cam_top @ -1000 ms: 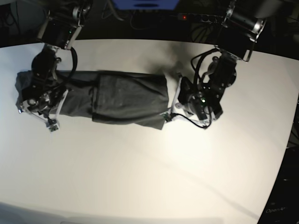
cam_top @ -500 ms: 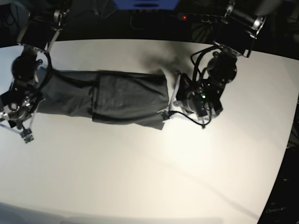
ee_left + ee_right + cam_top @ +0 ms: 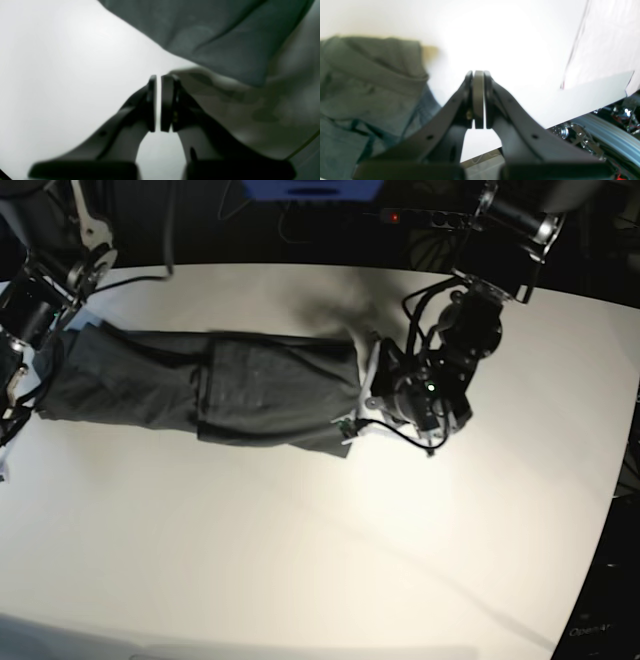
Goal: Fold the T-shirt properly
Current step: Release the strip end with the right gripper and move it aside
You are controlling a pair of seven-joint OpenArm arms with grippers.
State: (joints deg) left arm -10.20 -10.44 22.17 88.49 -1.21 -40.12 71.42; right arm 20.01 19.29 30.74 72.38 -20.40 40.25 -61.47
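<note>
A: Right, item one: the T-shirt [image 3: 230, 390]. Where does it lie, and in what state?

B: Dark grey cloth, lying flat on the white table [image 3: 330, 560] as one long, narrow band. Both sides appear folded inward; a doubled panel shows along the middle. Seen from the left wrist, its near corner lies ahead of the jaws and off to their right, apart from them. Seen from the right wrist, a rumpled end lies to the left of the jaws, also clear of them.

A: Item two: the left gripper [image 3: 158, 103].

B: Jaws drawn together with only a thin sliver of light between the pads. Nothing pinched. Bare table lies under and ahead of the tips.

A: Item three: the right gripper [image 3: 478, 100].

B: Jaws pressed together, empty. White table ahead; the cloth is beside it, not in it. In the base view only that arm's upper links show at the band's far end; the gripper itself I cannot make out there.

A: Progress entry?

B: By my judgement, the lengthwise folds are done: sleeves and sides tucked in, band reasonably even, some wrinkles, and one corner poking out at the end by the left gripper. Outstanding: the crosswise folds, bringing one end over towards the other to make a compact packet. Neither gripper has hold of cloth, so that stage is not yet begun.

A: Anything undetermined?

B: Which end is collar and which is hem. The pictures do not show it.
</note>
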